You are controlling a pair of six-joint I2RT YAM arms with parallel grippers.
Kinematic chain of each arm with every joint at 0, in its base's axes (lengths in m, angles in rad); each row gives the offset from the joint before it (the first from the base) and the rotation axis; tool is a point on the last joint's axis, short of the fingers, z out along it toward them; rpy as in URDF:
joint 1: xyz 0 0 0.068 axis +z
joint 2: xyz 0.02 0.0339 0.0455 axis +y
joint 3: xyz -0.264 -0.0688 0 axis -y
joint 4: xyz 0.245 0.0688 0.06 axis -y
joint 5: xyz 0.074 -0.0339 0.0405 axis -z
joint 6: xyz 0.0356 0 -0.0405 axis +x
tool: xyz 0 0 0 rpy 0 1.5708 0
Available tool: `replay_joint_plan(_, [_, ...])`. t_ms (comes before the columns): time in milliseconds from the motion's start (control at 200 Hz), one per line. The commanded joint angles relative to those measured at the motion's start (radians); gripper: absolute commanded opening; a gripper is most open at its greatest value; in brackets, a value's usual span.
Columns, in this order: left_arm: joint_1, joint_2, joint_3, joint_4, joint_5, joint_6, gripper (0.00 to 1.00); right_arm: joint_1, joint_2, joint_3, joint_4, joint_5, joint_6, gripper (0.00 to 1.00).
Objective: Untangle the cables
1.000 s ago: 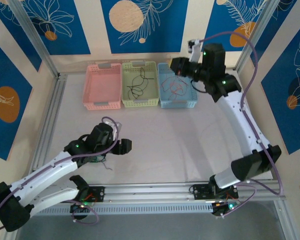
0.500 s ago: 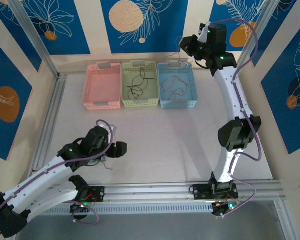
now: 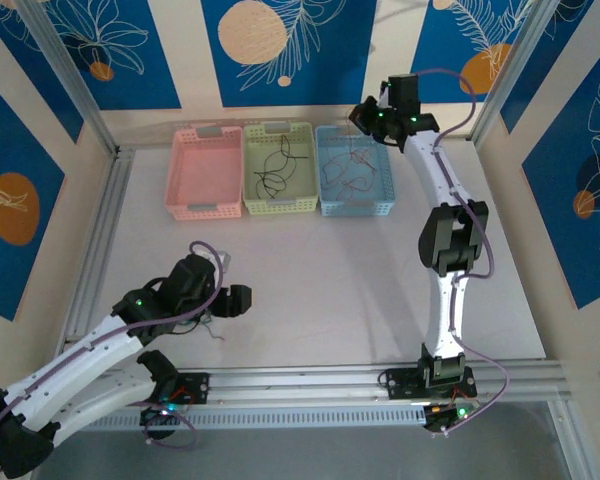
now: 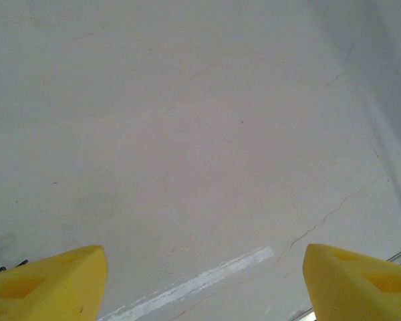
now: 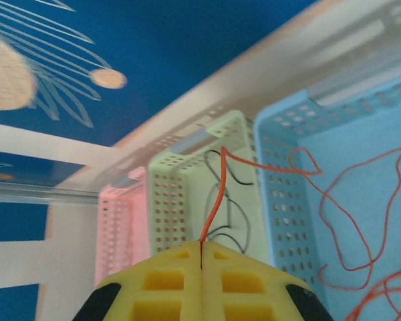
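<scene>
Right claw (image 5: 200, 257), shut on a red wire (image 5: 216, 200), holds it over the blue basket (image 5: 275, 194), likely for colour sorting. Left claw (image 4: 202, 271) gapes empty.

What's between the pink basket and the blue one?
In the top view, the yellow-green basket sits between the pink basket and the blue basket, with black cables lying in it.
</scene>
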Motion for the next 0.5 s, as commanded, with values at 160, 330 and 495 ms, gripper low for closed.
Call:
replay_joint_plan(160, [0.011,-0.042,-0.002,-0.068,-0.098,-0.044,0.77,-0.011,0.072,0.014,-0.07,-0.035,-0.074,0.44])
replay_joint_plan(330, [0.012,-0.056,0.007,-0.144,-0.234,-0.108,0.77,-0.003,-0.018,-0.035,-0.109,-0.025,-0.128,0.5])
replay_joint_plan(495, [0.012,-0.091,-0.006,-0.287,-0.449,-0.317,0.78,0.048,-0.284,-0.349,0.031,0.021,-0.169,0.5])
